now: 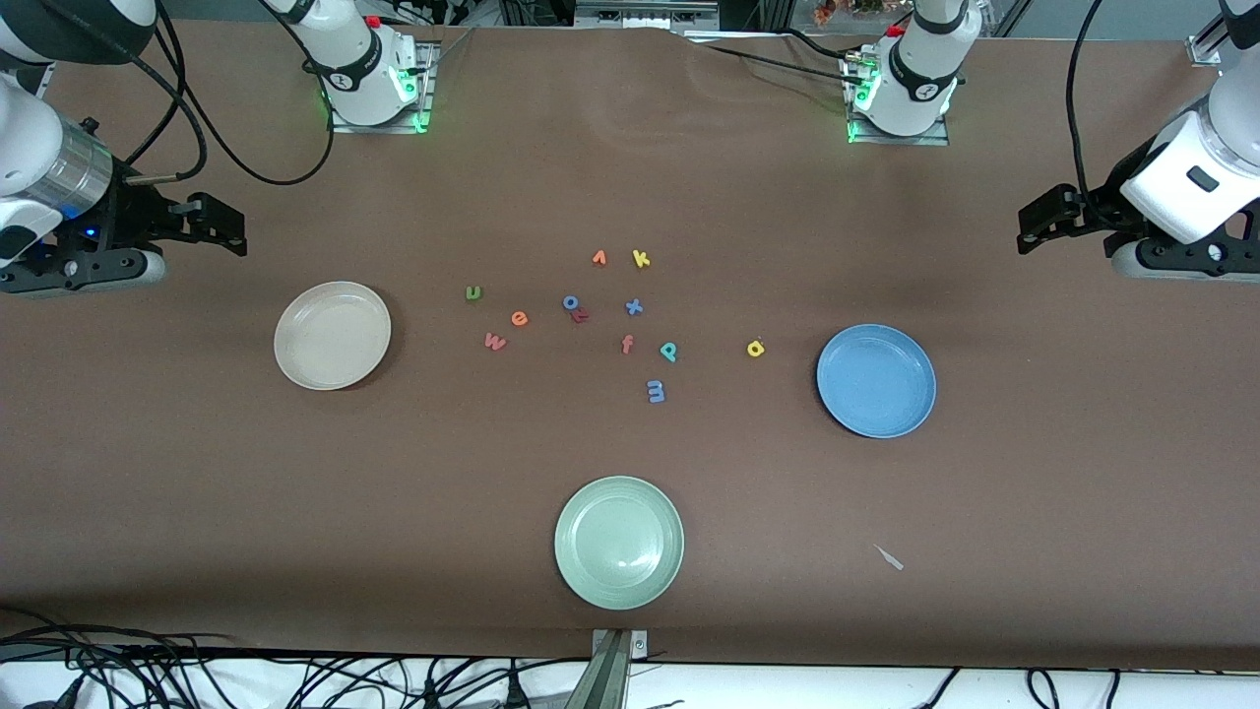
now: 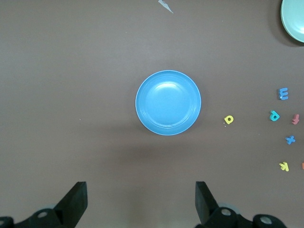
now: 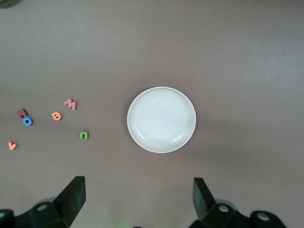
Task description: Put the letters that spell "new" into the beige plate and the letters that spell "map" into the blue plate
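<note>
Both grippers wait with jaws apart, empty: left gripper (image 2: pixel 140 202) near the blue plate (image 1: pixel 876 380), right gripper (image 3: pixel 137 199) near the beige plate (image 1: pixel 333 335), each presumably ready to serve it.

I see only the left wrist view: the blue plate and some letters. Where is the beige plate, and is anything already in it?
Observer: The beige plate lies toward the right arm's end of the table, and nothing is in it.
Operator: Where are the letters for "new"?
Observer: The green n, orange e and pinkish w lie on the table beside the beige plate, between it and the other letters.
Operator: And the right pincer?
Observer: The right pincer hangs open above the table near the beige plate, holding nothing.
</note>
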